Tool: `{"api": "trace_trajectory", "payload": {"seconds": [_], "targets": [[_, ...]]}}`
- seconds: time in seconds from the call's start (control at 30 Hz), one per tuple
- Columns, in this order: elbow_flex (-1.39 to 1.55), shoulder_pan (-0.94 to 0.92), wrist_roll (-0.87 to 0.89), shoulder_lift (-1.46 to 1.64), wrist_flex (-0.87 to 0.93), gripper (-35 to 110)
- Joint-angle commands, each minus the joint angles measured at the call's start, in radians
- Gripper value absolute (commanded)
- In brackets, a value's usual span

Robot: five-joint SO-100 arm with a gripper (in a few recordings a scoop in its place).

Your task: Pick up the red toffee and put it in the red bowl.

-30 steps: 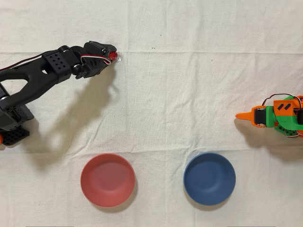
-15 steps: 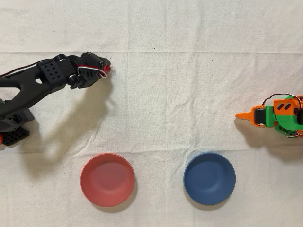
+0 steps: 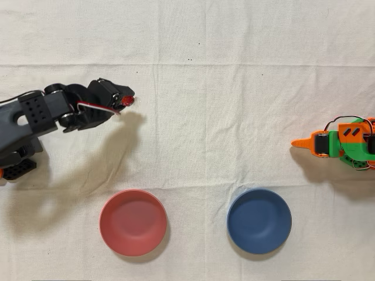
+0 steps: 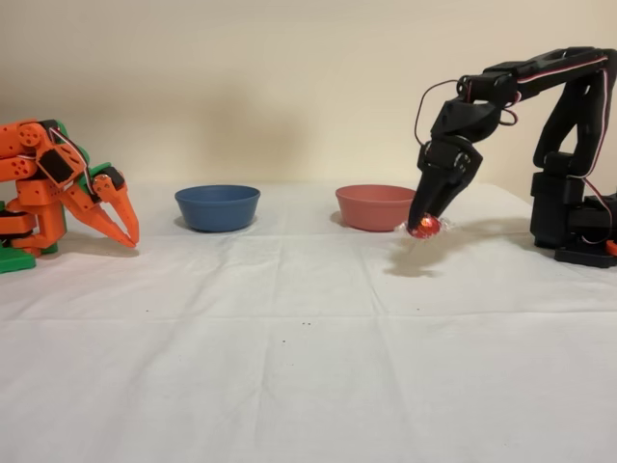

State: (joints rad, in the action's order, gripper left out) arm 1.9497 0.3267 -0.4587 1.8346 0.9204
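Note:
The red toffee (image 3: 127, 101) (image 4: 423, 228) is pinched at the tip of my black gripper (image 3: 125, 99) (image 4: 425, 220), which is shut on it and holds it lifted above the cloth; its shadow lies below on the fabric. In the overhead view the gripper is at the left, well above the red bowl (image 3: 133, 222). In the fixed view the salmon-red bowl (image 4: 375, 206) stands just left of and behind the hanging candy. The bowl holds nothing.
A dark blue bowl (image 3: 259, 220) (image 4: 217, 207) stands beside the red one. The idle orange arm (image 3: 340, 140) (image 4: 58, 193) rests at the far side. My black arm's base (image 4: 574, 212) stands at the table edge. A white cloth covers the table.
The gripper with the toffee has risen off the cloth and drawn back toward the arm's base, moving down-left in the overhead view.

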Motion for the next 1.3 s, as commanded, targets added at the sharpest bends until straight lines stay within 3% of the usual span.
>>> {"api": "trace_trajectory", "payload": {"seconds": [0.0,0.33,0.87,1.27], "targets": [[-0.008,-0.06,-0.031,0.152,0.055,10],[-0.034,-0.267,-0.109,0.259,0.146,11],[-0.16,-0.698,-0.259,0.212,0.098,11],[-0.127,-0.799,-0.298,0.173,-0.003,11]]}}
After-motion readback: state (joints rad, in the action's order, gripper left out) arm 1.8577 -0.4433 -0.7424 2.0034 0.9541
